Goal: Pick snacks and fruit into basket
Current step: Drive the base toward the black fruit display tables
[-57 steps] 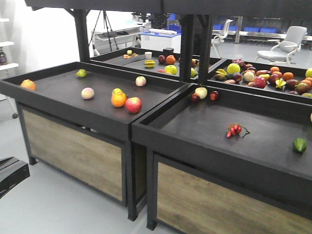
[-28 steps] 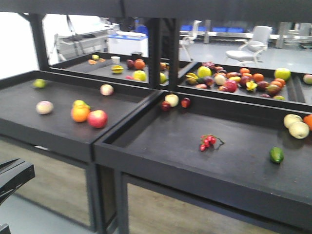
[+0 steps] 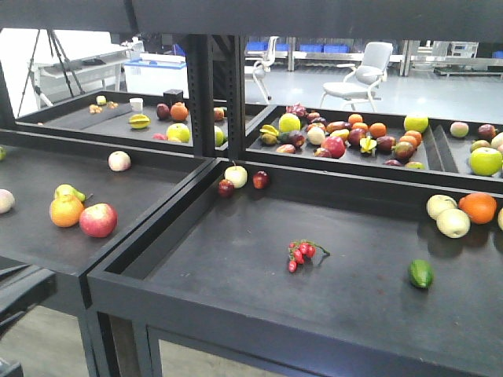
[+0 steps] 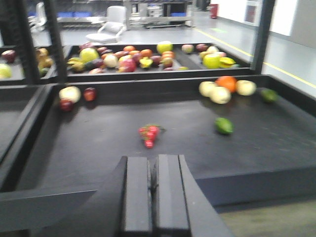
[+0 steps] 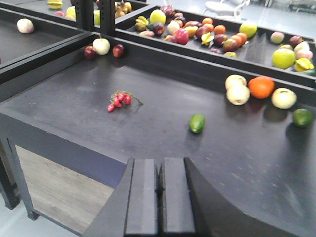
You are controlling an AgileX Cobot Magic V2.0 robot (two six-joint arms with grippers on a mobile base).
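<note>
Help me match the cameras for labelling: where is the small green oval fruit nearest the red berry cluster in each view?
Front view: small green fruit lower right, right of the red berry cluster.
Left wrist view: fruit right of centre, cluster to its left.
Right wrist view: fruit at centre, cluster up-left.
Shared landmark: the cluster.
</note>
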